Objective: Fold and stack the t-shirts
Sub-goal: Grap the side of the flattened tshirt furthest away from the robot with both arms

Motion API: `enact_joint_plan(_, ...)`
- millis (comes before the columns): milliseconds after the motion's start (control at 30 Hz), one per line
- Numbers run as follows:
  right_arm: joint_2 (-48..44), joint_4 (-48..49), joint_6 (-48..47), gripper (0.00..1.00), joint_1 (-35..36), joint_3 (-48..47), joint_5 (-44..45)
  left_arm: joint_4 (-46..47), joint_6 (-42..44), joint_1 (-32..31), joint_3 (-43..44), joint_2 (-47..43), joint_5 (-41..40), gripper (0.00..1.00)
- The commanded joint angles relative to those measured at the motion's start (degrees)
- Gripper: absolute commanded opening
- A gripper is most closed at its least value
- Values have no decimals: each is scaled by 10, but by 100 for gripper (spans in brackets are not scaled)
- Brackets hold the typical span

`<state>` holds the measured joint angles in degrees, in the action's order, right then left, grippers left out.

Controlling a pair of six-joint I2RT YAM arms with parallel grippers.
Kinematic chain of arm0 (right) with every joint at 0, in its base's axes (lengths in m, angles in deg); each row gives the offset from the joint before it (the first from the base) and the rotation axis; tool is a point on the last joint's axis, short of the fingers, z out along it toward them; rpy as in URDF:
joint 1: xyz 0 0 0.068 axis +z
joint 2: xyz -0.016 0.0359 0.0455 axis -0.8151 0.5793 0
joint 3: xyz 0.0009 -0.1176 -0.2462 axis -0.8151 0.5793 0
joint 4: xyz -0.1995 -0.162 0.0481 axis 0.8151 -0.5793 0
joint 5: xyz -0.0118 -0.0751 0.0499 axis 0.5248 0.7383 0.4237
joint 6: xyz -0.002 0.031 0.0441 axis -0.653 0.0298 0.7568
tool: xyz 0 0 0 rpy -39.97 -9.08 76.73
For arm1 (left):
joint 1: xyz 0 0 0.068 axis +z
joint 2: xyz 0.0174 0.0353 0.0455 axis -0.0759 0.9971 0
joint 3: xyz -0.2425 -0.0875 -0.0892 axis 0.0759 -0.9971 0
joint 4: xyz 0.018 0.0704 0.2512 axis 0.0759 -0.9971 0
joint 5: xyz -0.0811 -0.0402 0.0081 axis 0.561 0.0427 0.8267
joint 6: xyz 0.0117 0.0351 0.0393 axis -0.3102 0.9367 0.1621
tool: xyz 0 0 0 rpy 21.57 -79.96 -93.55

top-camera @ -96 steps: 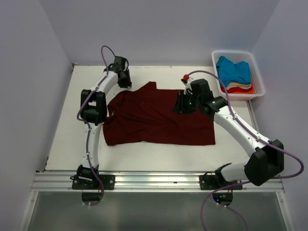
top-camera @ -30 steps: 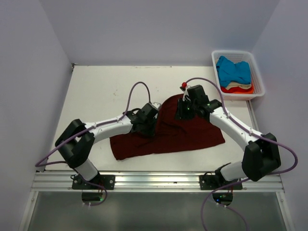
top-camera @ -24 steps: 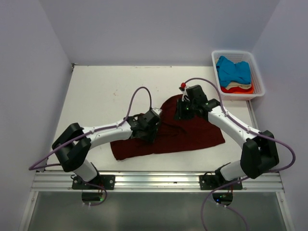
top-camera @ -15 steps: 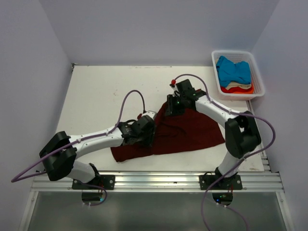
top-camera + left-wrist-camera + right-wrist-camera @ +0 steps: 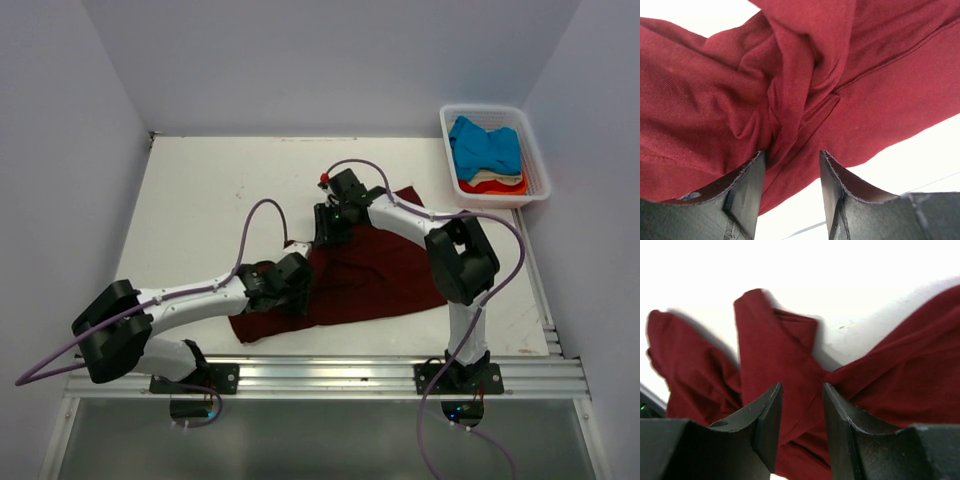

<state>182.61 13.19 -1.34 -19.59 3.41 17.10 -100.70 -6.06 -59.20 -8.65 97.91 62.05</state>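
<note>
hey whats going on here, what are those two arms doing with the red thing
Two robot arms are working on a maroon t-shirt spread on the white table. The left gripper is part open over a bunched fold of it near the shirt's left end, and the right gripper is closing on cloth at the far edge. The shirt is rumpled, not neatly folded. The other t-shirts sit in the white basket at the far right.

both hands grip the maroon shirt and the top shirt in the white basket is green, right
Both points are wrong: the top shirt in the white basket is bright blue, as the top external view shows. Neither the left hand nor the right hand grips the maroon shirt.
</note>
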Motion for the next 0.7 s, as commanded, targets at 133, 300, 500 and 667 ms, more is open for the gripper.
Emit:
enact_joint_plan(133, 7, -6, 21, 39, -2, 10, 50, 24, -29, -3, -19, -26, -20, 51)
enact_joint_plan(300, 12, 10, 28, 31, -1, 39, 42, 17, -41, -3, -22, -44, -41, 51)
enact_joint_plan(500, 6, 36, 35, 27, 6, 110, 45, -27, -74, 0, -14, -129, -108, 58)
enact_joint_plan(667, 3, 52, 36, 2, 8, 139, 45, -60, -83, 16, -7, -191, -143, 63)
